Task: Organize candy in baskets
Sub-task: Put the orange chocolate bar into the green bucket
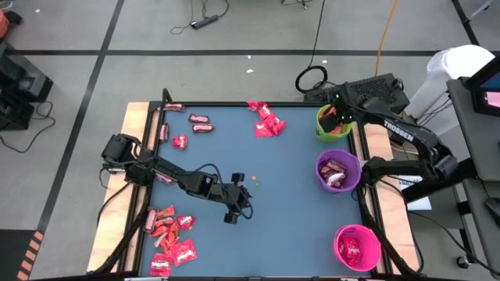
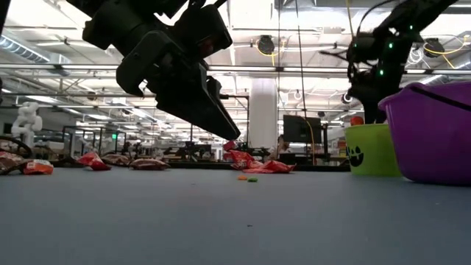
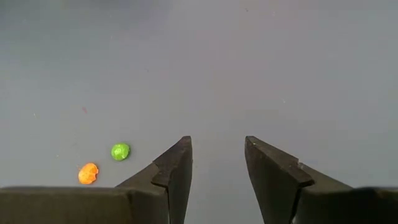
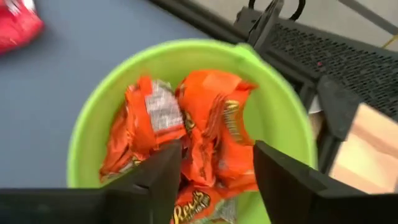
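The right gripper (image 1: 334, 115) hung over the green basket (image 1: 326, 129) at the table's far right corner, its fingers (image 4: 158, 177) spread apart and empty. Directly below them lay orange-wrapped candy (image 4: 205, 134), heaped inside that basket and not touching the fingers.

The left gripper (image 1: 238, 209) hovered low over the bare middle of the table (image 1: 289, 226), its fingers (image 3: 177, 168) parted with nothing between them. Just beside it sat loose green (image 3: 120, 151) and orange (image 3: 88, 173) dots.

A cluster of red candy (image 1: 170, 238) lay near the front left corner, well apart from the left gripper. More pieces (image 1: 266, 121) lay along the far edge. The purple basket (image 1: 338, 172) and the pink basket (image 1: 357, 247) stood along the right edge, each with candy inside.
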Motion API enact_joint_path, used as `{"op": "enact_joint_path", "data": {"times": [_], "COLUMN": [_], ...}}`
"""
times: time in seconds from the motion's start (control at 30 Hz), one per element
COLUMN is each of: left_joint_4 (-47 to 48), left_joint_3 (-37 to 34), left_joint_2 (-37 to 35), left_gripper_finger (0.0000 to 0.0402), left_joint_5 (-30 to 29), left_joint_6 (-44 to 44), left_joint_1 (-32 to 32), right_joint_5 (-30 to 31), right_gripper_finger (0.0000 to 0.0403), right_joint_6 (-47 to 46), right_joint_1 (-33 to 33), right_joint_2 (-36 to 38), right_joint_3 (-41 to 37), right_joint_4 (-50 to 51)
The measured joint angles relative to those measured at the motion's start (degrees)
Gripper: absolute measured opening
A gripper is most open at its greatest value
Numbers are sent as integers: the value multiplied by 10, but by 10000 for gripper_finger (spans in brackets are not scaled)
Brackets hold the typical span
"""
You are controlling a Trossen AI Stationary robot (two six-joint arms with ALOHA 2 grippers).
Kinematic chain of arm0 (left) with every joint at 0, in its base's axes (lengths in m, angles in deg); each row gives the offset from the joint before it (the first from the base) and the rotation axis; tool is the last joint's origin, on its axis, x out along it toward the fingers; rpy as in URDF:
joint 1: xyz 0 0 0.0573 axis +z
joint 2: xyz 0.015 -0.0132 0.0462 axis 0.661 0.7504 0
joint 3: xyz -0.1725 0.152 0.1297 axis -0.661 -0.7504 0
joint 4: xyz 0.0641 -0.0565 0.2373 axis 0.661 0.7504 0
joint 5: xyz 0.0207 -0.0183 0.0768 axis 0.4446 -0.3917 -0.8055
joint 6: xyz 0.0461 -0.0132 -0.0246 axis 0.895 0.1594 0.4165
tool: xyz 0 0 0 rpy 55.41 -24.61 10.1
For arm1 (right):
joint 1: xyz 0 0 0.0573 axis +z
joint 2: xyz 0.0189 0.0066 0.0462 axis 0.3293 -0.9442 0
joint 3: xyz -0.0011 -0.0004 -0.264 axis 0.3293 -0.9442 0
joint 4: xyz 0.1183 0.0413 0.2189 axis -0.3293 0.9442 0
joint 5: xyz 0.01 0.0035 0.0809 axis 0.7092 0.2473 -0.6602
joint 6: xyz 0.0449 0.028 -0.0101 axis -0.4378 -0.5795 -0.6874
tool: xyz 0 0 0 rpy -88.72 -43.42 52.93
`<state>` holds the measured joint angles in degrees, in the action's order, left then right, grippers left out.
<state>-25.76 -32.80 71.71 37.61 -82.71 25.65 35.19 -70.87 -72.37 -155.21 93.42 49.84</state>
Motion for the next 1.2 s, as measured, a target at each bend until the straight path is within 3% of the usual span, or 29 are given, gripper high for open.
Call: {"op": "enact_joint_path", "data": {"times": [0.2,0.37,0.7,0.9,1.0,1.2], "left_joint_4": [3,100,379,550,603,614], "left_joint_3": [0,26,30,30,25,5], "left_joint_2": [-1,-40,-185,-219,-218,-218], "left_gripper_finger": [155,155,155,155,155,156], "left_joint_5": [-2,-13,-51,-59,-61,-47], "left_joint_6": [17,9,-149,-273,-297,-299], "left_joint_1": [0,-2,-4,-3,-3,-1], "right_joint_5": [1,-30,-43,-43,-43,-43], "right_gripper_finger": [220,218,210,210,210,210], "right_joint_6": [-12,-15,5,0,16,20], "right_joint_1": [14,71,236,326,364,424], "right_joint_2": [24,63,147,160,157,156], "right_joint_3": [55,45,-58,-137,-180,-210], "right_joint_4": [36,-10,-193,-307,-369,-437]}}
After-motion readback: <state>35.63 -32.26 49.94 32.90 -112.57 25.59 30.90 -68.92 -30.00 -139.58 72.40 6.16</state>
